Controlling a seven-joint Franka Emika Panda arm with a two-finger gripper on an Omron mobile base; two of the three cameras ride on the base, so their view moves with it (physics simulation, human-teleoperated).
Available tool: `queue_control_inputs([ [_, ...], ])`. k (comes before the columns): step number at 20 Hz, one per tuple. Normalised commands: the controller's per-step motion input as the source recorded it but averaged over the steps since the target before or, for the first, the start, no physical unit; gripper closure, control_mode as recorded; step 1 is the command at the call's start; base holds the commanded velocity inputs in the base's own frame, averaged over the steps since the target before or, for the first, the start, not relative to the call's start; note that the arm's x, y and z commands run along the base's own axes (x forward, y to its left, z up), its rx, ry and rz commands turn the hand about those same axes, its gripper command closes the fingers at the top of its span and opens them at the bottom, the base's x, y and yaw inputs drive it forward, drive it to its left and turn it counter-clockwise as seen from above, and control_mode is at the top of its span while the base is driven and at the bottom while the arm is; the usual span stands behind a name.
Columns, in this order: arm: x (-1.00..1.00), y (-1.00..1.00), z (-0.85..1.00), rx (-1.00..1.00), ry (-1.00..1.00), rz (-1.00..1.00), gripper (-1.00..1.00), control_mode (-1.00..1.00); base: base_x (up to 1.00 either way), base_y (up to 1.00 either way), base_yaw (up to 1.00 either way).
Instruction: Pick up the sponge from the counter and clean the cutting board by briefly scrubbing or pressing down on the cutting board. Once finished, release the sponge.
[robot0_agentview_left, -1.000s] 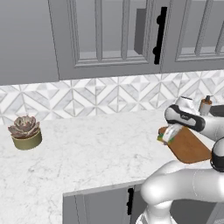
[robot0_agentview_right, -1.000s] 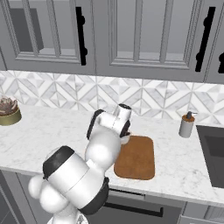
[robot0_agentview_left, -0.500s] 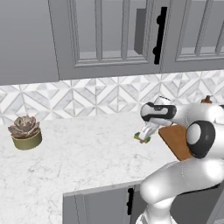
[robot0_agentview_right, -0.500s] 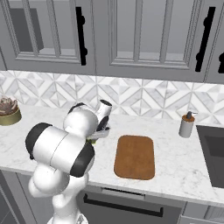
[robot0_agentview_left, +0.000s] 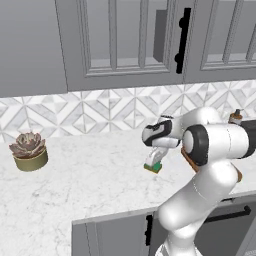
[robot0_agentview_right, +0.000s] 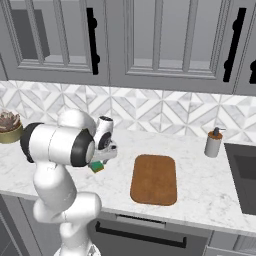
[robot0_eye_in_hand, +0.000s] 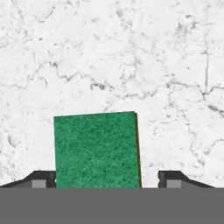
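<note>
Where the white marble counter (robot0_agentview_left: 90, 192) runs left of the cutting board (robot0_agentview_right: 154, 179), finds the sponge (robot0_agentview_left: 153, 166) lying flat, green side up, with a sliver of yellow along one edge. Places it directly under the gripper (robot0_agentview_left: 154, 160), wrist bent over and pointing down at the stone. Looking along the hand, shows the sponge's green face (robot0_eye_in_hand: 96, 148) between the two dark fingertips (robot0_eye_in_hand: 173, 179). Shows them spread wider than the block, one tip at or right beside the sponge's edge, the other parted from it by a clear strip of marble. Reads therefore as jaws apart, pinching nothing. Cannot tell whether the nearer tip actually touches.

From the right base view, sets the sponge (robot0_agentview_right: 97, 166) near the board's left edge but apart from it, with the gripper (robot0_agentview_right: 103, 159) right above. Shows the board brown, rounded at the corners, flat on the counter (robot0_agentview_right: 200, 195) towards its front edge. Farther right, shows a small soap dispenser (robot0_agentview_right: 213, 143) near the backsplash and the dark sink (robot0_agentview_right: 242, 175) beyond. Far left, puts a potted succulent (robot0_agentview_left: 29, 151) on the worktop, well apart from the sponge. Above, lines up grey cabinet doors (robot0_agentview_left: 135, 40) with black handles.
</note>
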Motion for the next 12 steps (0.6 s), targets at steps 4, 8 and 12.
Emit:
queue_control_inputs([
  [4, -0.18, -0.03, 0.31, -0.02, -0.18, 0.00, -1.00, -1.00, 0.00, 0.00, 0.00],
  [8, -0.80, 0.00, 0.81, 0.06, -0.22, 0.00, -1.00, -1.00, 0.00, 0.00, 0.00],
  [12, -0.99, 0.00, 0.77, 0.16, -0.18, -0.01, -1.00, -1.00, 0.00, 0.00, 0.00],
])
